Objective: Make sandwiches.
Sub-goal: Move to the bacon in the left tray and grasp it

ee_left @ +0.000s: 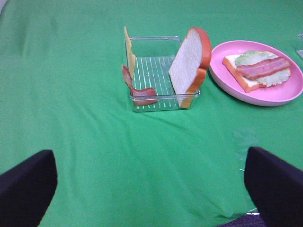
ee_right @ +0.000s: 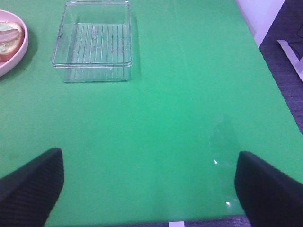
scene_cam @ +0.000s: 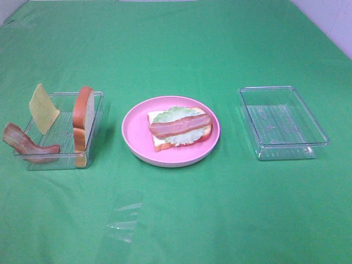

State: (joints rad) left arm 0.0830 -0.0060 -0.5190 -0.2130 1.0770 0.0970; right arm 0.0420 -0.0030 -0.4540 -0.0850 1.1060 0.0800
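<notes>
Left gripper (ee_left: pixel 149 158) and right gripper (ee_right: pixel 147 158) are both spread wide, gripping nothing, over green cloth (scene_cam: pixel 176 220), well apart from the food. Sandwich looks about half built: base bread slice (scene_cam: pixel 156 118) lies flat on pink plate (scene_cam: pixel 132 140), lettuce leaf (scene_cam: pixel 173 114) on it, bacon strip (scene_cam: pixel 180 126) across the top. Cheese square (scene_cam: pixel 43 108), spare bacon (scene_cam: pixel 25 144) and second bread slice (scene_cam: pixel 83 113) stand in left tray (scene_cam: pixel 63 132), not yet used. Right tray (scene_cam: pixel 280 124) holds nothing. Likely left to do: cheese on, maybe spare bacon, then closing slice.

High camera looks down; wrist cameras low, sharing plate (scene_cam: pixel 135 137)
</notes>
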